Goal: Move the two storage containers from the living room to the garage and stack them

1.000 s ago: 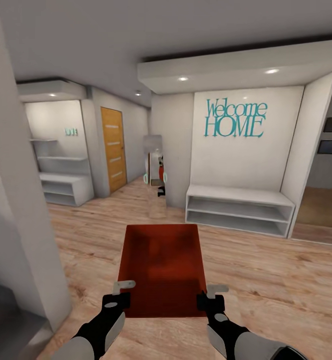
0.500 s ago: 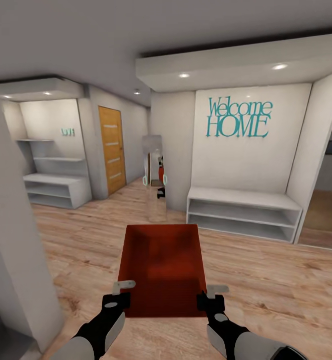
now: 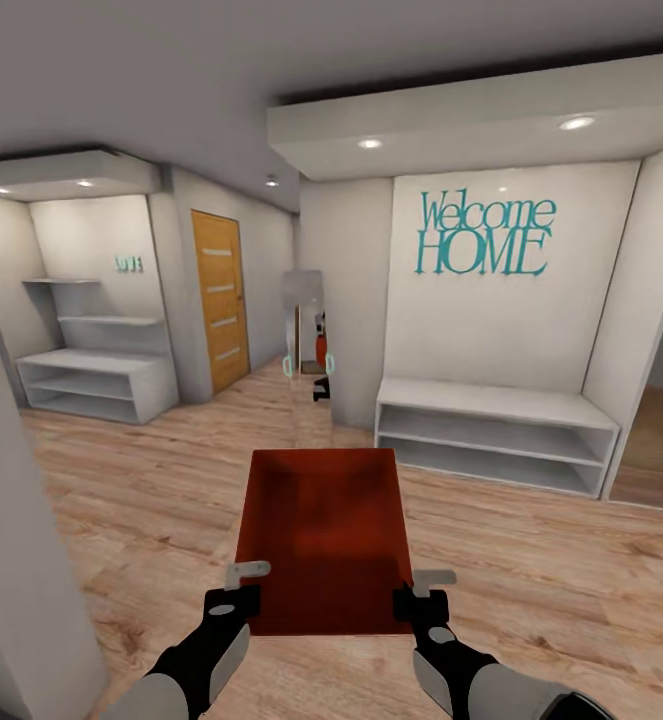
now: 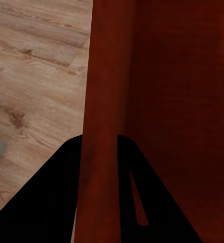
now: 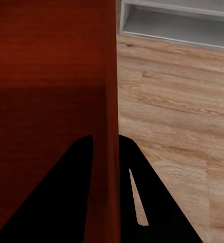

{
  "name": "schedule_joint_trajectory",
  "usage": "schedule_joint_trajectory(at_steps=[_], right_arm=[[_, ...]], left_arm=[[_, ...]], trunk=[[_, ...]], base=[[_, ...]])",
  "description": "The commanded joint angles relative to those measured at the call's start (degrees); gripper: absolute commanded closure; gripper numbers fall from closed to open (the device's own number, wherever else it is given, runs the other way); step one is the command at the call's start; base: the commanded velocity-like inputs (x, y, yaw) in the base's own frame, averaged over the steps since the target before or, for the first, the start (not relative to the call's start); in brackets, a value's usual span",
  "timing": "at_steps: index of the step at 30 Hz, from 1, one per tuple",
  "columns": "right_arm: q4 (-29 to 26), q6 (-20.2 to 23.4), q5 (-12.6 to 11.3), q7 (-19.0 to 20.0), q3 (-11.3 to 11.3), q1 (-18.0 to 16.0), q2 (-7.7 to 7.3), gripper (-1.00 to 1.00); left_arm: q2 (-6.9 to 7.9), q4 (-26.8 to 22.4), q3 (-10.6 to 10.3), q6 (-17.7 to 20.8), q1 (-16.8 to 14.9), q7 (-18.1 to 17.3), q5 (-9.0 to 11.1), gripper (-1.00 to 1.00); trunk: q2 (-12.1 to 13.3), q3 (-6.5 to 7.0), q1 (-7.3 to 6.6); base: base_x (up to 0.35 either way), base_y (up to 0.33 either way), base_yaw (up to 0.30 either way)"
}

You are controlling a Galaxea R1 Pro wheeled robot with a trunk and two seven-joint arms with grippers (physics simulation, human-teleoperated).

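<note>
Both jaws are closed on thin walls of one storage container (image 3: 323, 540): our left gripper (image 3: 233, 592) pinches its left wall, our right gripper (image 3: 418, 594) its right wall. We carry it level above the wood floor (image 3: 151, 500) of a hallway. We judge the task is in an early stage: no garage in sight, nothing stacked. Its open top faces up, and its long axis points forward, toward the white bench (image 3: 496, 420).

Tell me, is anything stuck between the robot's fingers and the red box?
No. Each gripper's fingers pinch a thin side wall of the orange-red rectangular storage container directly: the left gripper on one wall, the right gripper on the opposite one. Nothing sits between fingers and wall.
</note>
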Motion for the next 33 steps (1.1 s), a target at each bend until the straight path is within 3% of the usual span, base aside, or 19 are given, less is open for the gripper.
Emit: schedule_joint_trajectory(at_steps=[1,33], right_arm=[[-0.22,-0.21,0.49,0.03,-1.63,-0.05,-0.70,1.00],[-0.20,-0.23,0.49,0.03,-1.61,-0.05,-0.70,1.00]], left_arm=[[2.13,-0.02,0.49,0.39,-0.07,0.60,1.13,1.00],[2.12,-0.02,0.49,0.39,-0.07,0.60,1.13,1.00]], trunk=[[-0.06,-0.09,0.04],[-0.06,-0.09,0.04]], base=[[0.323,0.000,0.000],[0.323,0.000,0.000]])
